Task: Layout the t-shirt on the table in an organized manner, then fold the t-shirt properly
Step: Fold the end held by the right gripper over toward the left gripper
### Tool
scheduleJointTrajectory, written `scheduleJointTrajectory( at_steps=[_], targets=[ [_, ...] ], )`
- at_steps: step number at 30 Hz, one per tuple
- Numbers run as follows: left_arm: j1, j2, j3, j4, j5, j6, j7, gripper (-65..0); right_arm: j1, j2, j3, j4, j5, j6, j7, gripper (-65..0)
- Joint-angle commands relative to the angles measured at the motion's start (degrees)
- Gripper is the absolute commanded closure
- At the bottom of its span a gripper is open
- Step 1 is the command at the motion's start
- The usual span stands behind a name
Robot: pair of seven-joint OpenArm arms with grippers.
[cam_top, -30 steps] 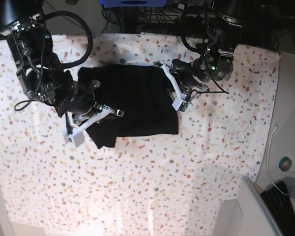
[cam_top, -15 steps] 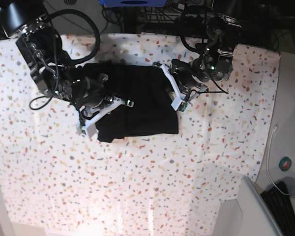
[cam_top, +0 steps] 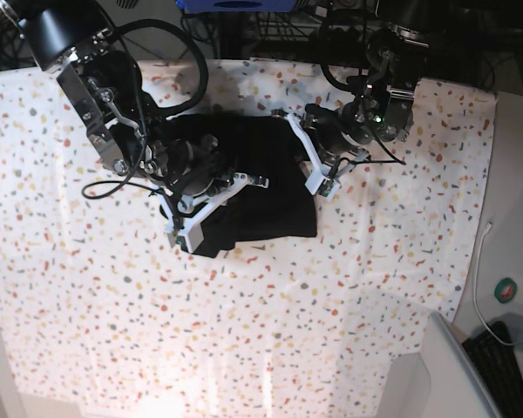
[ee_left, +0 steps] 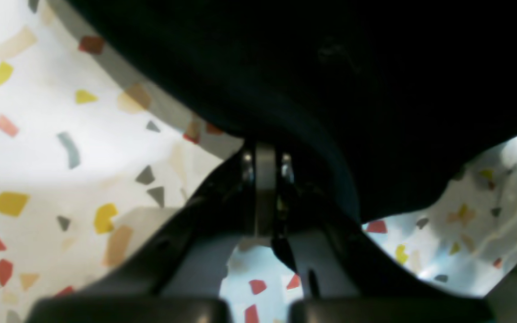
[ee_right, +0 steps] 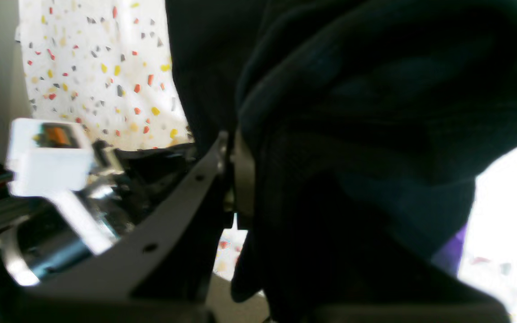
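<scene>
Black soft t-shirt (cam_top: 261, 187) lies bunched, pinched by both left pincer (cam_top: 307, 161) and right pincer (cam_top: 211, 193).

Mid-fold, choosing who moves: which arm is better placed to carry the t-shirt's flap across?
Probably the right. Its hand grips a raised fold of the t-shirt over the garment, while the left hand pins the opposite edge.

One black t-shirt (cam_top: 261, 187), one speckled table (cam_top: 349, 287), two robot arms, each with one gripper; possibly one keyboard (cam_top: 504, 366) at the blurred corner.
</scene>
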Motion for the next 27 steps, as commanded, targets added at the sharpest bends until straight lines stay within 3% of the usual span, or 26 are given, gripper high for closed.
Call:
scheduleJointTrajectory(
  at_steps=[1,10,14,20,24,27],
  targets=[
    [-0.5,-0.7,0.1,1.1,-0.6,-0.3,-0.9,0.0,1.1,-0.2,0.4,0.9,0.2,0.2,0.8,0.0],
    [0.0,-0.8,-2.5,2.9,-0.7,-0.3,-0.9,0.0,2.2,-0.2,0.4,-2.4,0.2,0.2,1.1,0.0],
    [0.6,-0.8,-4.0,4.9,-0.6,-0.5,3.1,0.0,2.2,-0.3,0.4,-2.7,0.2,0.2,1.5,0.0],
    [1.1,-0.8,-4.1,6.4,-0.6,-0.5,3.8,0.0,2.1,-0.3,0.0,-3.1,0.2,0.2,4.6,0.0],
    [4.3,-4.9,-4.8,12.4,-1.2,-0.3,3.9,0.0,2.2,-0.4,-0.1,-3.1,0.2,0.2,4.6,0.0],
    [8.6,-6.0,-12.0,17.2,-1.2,-0.3,4.0,0.0,1.9,-1.3,-0.1,-3.1,0.1,0.2,4.4,-8.9]
  ],
)
